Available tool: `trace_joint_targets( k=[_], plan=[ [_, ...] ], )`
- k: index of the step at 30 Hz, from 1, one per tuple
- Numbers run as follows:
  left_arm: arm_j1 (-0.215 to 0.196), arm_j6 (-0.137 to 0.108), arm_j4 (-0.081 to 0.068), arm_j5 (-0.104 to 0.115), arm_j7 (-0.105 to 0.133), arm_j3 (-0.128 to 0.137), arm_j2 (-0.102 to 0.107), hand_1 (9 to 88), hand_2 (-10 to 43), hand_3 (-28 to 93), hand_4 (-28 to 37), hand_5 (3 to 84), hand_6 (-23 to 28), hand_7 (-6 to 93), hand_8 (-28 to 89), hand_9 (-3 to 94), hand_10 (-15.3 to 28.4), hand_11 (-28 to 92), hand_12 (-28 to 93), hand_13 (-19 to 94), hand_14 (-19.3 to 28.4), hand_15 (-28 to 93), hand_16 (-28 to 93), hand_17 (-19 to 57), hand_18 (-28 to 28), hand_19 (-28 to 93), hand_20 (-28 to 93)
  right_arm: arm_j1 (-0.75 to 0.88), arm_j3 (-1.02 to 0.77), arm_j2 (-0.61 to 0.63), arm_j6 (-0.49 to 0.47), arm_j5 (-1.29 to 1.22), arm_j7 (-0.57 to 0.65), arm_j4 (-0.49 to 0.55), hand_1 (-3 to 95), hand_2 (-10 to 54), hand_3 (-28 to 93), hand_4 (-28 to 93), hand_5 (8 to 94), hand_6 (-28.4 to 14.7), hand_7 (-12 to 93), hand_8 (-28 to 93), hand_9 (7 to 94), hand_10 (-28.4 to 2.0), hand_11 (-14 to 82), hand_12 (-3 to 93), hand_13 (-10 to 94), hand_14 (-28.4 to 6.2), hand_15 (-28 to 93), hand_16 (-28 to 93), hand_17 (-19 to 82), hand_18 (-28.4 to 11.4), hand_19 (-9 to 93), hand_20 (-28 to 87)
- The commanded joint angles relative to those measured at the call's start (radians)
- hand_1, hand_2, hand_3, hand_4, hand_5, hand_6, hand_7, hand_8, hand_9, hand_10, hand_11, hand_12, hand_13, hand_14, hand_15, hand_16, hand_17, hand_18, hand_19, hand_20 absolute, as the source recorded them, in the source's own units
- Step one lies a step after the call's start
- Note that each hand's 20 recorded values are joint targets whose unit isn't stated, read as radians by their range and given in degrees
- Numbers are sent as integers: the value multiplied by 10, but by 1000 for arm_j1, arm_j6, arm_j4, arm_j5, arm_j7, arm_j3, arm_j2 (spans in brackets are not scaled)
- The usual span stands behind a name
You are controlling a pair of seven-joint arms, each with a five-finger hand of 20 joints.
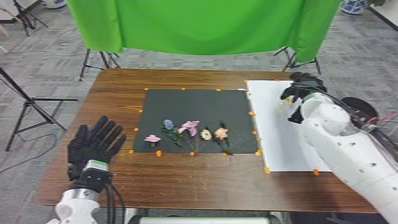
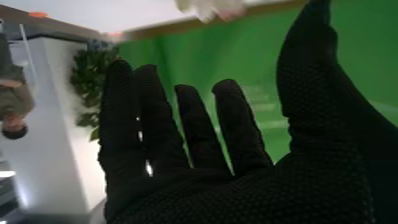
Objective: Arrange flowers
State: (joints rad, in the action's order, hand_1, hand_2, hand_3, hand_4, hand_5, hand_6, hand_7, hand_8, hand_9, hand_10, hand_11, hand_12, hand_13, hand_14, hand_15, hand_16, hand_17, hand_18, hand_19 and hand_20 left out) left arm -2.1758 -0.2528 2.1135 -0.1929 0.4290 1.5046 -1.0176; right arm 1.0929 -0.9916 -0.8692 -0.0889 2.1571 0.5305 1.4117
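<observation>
The pale flower [image 2: 211, 7] is at the white board [image 1: 282, 150], toward seven o'clock from the right hand [image 1: 306, 84] in the head view. In the right wrist view it is beyond the fingertips, apart from them. The fingers are straight and a little spread, the thumb stands wide, and they have hold of nothing. This glove is black fabric with a fine, grainy texture. Toward nine o'clock from the board, the dark mat [image 1: 191, 102] bears a narrow blue flower [image 1: 169, 123], pink flowers with soft petals, and rounder cream and peach flowers, with thin green stems. The left hand [image 1: 93, 146], well open and holding nothing, is toward eight o'clock from the mat. The table [image 1: 191, 187] is of brown, grained wood.
</observation>
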Motion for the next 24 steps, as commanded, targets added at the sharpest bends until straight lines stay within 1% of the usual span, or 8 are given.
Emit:
trace_joint_targets(
  k=[1, 4, 8, 11, 12, 14, 17, 24],
  plan=[
    [11, -14, 0, 15, -2, -14, -1, 261, 170, 706, -283, 419, 109, 151, -94, 342, 167, 283, 109, 242, 173, 441, -74, -72, 153, 381, 103, -55, 0, -33, -289, -12, -35, -44, 361, -95, 822, -283, 332, -10, 162, -133, 353, -117, 76, 109, 366, -125, 188, 183, 196, -190, 661, 281],
    [14, -13, -1, 11, -10, -17, -4, 261, 171, 707, -283, 420, 110, 151, -94, 344, 167, 284, 109, 242, 173, 443, -77, -72, 153, 382, 102, -37, 11, -28, -279, 34, -49, -42, 407, -95, 825, -282, 368, 2, 176, -140, 404, -104, 90, 111, 395, -112, 219, 196, 204, -185, 684, 291],
    [17, -13, -2, 12, -16, -21, -6, 260, 172, 707, -283, 420, 110, 151, -93, 344, 167, 286, 108, 243, 173, 444, -78, -72, 153, 383, 102, -8, 30, -15, -128, 46, -42, -42, 505, -95, 805, -282, 530, 33, 220, -167, 604, -82, 165, 147, 516, -76, 322, 207, 238, -175, 729, 317],
    [18, -21, 0, 32, -9, -24, -6, 260, 172, 708, -283, 420, 110, 151, -93, 344, 167, 286, 108, 243, 173, 446, -79, -73, 153, 385, 102, 0, 38, -2, -51, 40, -26, -36, 603, -95, 684, -283, 659, 48, 272, -85, 799, -70, 115, 382, 619, -44, 312, 381, 262, -167, 722, 349],
    [19, -22, -1, 25, -16, -23, -8, 261, 172, 709, -283, 420, 110, 151, -93, 345, 167, 286, 108, 244, 174, 447, -79, -73, 153, 386, 103, 13, 32, 8, -30, 39, -27, -22, 620, -95, 674, -283, 692, 46, 302, -62, 829, -66, 138, 424, 645, -42, 316, 407, 268, -165, 720, 353],
    [15, -22, 2, 33, -4, -23, -4, 261, 172, 709, -283, 421, 110, 151, -94, 346, 168, 287, 108, 244, 174, 449, -79, -73, 153, 388, 103, 25, 29, 24, -9, 49, -37, 12, 632, -95, 667, -283, 714, 44, 328, -52, 845, -63, 153, 447, 661, -44, 321, 423, 272, -165, 718, 355],
    [18, -13, -2, 24, -4, -21, -4, 261, 172, 711, -283, 422, 110, 152, -94, 346, 168, 288, 108, 245, 174, 451, -80, -72, 153, 388, 103, 68, 3, 66, 32, 61, -62, 110, 634, -95, 665, -283, 726, 37, 346, -43, 848, -66, 154, 454, 664, -48, 322, 428, 273, -165, 717, 357],
    [10, -2, 3, 14, 3, -10, 0, 261, 172, 711, -283, 421, 109, 153, -94, 346, 167, 287, 107, 246, 173, 447, -81, -72, 153, 388, 102, 194, -98, 123, -43, 28, -151, 402, 624, -95, 694, -283, 726, 35, 355, -42, 847, -70, 155, 466, 664, -50, 324, 432, 271, -169, 716, 362]
  ],
)
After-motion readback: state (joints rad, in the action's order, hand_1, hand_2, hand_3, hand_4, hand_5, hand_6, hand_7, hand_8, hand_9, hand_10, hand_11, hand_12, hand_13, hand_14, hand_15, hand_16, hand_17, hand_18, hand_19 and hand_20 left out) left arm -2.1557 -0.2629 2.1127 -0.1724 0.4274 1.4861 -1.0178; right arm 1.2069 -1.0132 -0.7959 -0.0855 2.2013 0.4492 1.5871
